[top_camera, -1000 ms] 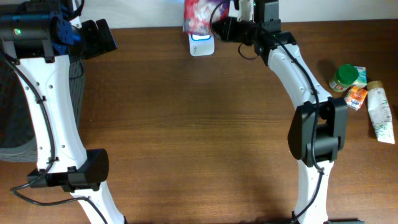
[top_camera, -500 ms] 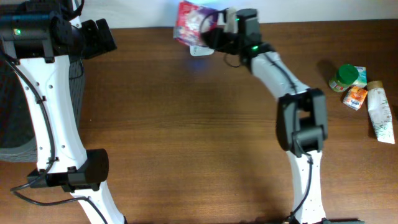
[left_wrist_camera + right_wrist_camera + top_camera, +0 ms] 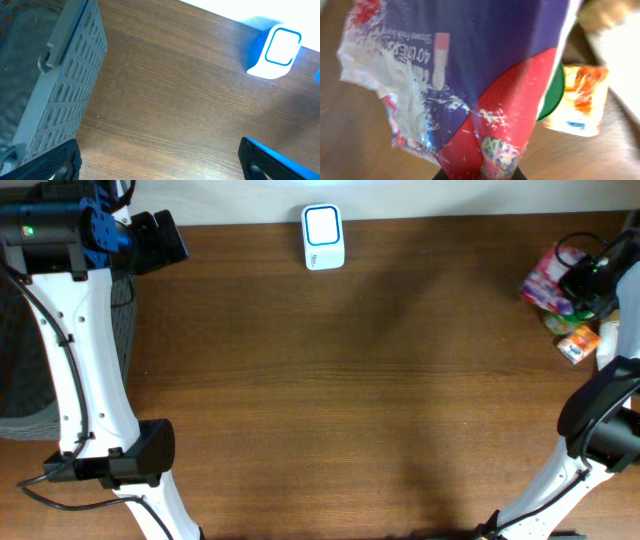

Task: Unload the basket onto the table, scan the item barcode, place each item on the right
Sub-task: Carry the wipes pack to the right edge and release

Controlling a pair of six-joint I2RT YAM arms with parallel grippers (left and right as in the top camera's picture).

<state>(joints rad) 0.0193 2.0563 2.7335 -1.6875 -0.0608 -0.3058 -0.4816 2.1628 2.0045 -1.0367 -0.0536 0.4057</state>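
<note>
The item, a crinkly red, blue and purple bag (image 3: 545, 278), hangs at the table's far right edge with my right gripper (image 3: 588, 278) shut on it. The right wrist view is nearly filled by the bag (image 3: 485, 75), with the right gripper (image 3: 479, 175) pinching its lower end; no barcode shows on this side. The white scanner (image 3: 323, 237) with its blue-lit window stands at the back centre, far from the bag. My left gripper (image 3: 165, 240) hovers open at the back left, its jaws wide over bare wood (image 3: 160, 165), and the scanner (image 3: 277, 50) lies ahead to its right.
A grey mesh basket (image 3: 60, 90) stands at the left edge, beside the left arm. Under the bag lie an orange packet (image 3: 577, 343), a green-lidded item (image 3: 552, 92) and a white tube (image 3: 615, 60).
My right arm has swung the bag away from the scanner at the back centre, across to the far right above the pile of items. The left arm has not moved.
</note>
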